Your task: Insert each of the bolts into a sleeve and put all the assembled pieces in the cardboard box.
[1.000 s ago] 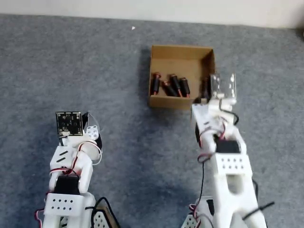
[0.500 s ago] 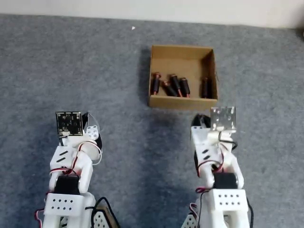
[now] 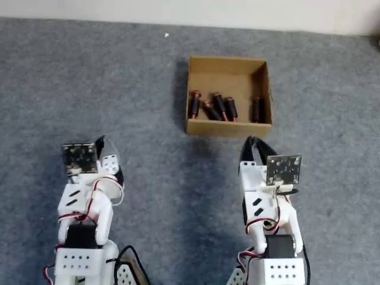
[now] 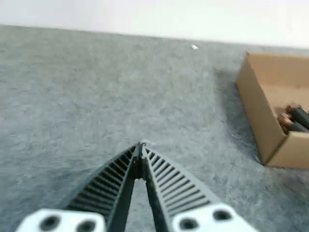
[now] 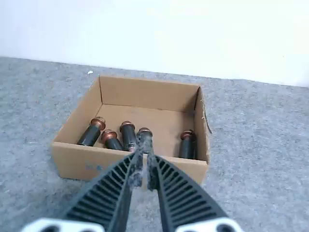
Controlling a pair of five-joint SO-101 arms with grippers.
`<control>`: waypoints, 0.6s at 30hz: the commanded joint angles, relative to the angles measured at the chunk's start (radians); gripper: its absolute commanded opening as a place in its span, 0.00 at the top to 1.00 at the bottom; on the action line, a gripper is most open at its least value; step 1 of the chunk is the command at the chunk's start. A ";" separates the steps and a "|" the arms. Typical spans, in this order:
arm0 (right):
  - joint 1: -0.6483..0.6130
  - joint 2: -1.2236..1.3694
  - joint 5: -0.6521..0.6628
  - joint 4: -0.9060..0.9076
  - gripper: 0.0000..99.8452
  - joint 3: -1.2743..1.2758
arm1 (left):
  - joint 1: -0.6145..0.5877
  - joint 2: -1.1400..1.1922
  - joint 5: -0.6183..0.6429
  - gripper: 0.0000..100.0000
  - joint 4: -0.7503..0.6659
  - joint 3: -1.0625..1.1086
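The cardboard box (image 3: 228, 127) stands at the back middle of the grey carpet. Several assembled pieces lie in it, black sleeves with copper bolt heads: a group at its left (image 3: 211, 108) and one alone by its right wall (image 3: 257, 110). The right wrist view shows the same pieces (image 5: 128, 135) inside the box (image 5: 87, 164). My right gripper (image 3: 255, 148) is just in front of the box's near right corner, shut and empty (image 5: 143, 159). My left gripper (image 3: 104, 146) is over bare carpet at the near left, shut on nothing (image 4: 140, 147).
Grey carpet (image 3: 148, 89) covers the table up to a white wall at the back. The left wrist view has the box's left wall (image 4: 260, 121) off to one side. A small white speck (image 3: 167, 35) lies on the carpet just beyond the box's back left corner, to the left.
My right arm has pulled back from over the box's right side to the carpet in front of it. The left arm has tilted slightly to the left.
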 commanded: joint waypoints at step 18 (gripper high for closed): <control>0.010 -0.073 -0.008 0.510 0.99 0.111 | -0.028 -0.165 -0.009 0.99 0.256 0.019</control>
